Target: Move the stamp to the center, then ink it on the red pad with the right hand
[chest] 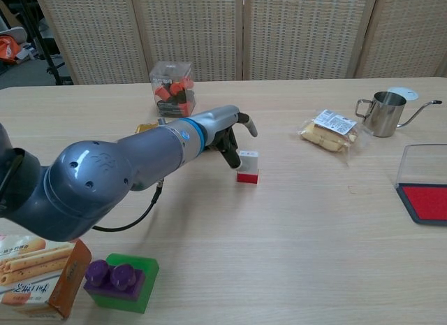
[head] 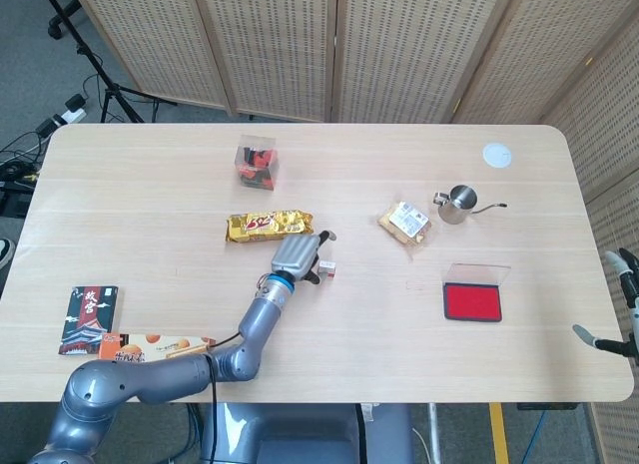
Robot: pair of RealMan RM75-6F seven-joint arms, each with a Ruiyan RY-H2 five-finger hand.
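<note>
The stamp [chest: 247, 166], a small white block with a red base, stands upright on the table near its middle; the head view shows the stamp [head: 326, 270] just right of my left hand. My left hand [chest: 227, 133] hovers right behind the stamp with its fingers spread apart, one stretched out above it, and nothing in its grasp. The red ink pad [head: 472, 302] lies open at the right, also seen as the pad [chest: 426, 201] at the chest view's right edge. My right hand [head: 629, 309] hangs off the table's right edge, fingers apart and empty.
A gold snack bar [head: 269, 225] lies behind the left hand. A clear box of blocks [head: 257, 163], a wrapped pastry [head: 404, 223], a steel pitcher [head: 458, 204] and a white lid [head: 497, 155] sit further back. A biscuit box [chest: 38, 275] and a green-purple block [chest: 122, 281] lie front left.
</note>
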